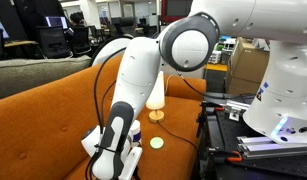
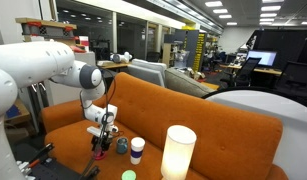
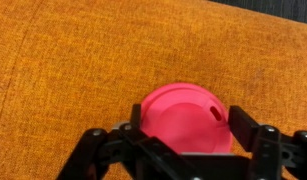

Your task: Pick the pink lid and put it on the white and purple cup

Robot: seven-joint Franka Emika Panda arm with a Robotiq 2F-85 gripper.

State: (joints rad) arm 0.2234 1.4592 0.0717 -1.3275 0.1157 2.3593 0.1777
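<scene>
The pink lid (image 3: 183,118) lies on the orange couch seat (image 3: 73,60), seen from above in the wrist view. My gripper (image 3: 185,130) is low over it, with one finger pressed against each side of the lid's rim. In both exterior views the gripper (image 2: 100,150) (image 1: 106,165) is down at the seat, and the lid is hidden in the first but shows under the gripper in the second. The white and purple cup (image 2: 137,149) stands upright on the seat, a short way from the gripper. In an exterior view it is mostly hidden behind the arm.
A squat grey-teal cup (image 2: 121,146) stands between gripper and white cup. A tall white lamp (image 2: 178,150) (image 1: 155,95) stands on the seat. A pale green disc (image 1: 157,143) (image 2: 129,175) lies near the front edge. The couch backrest (image 2: 193,110) rises behind.
</scene>
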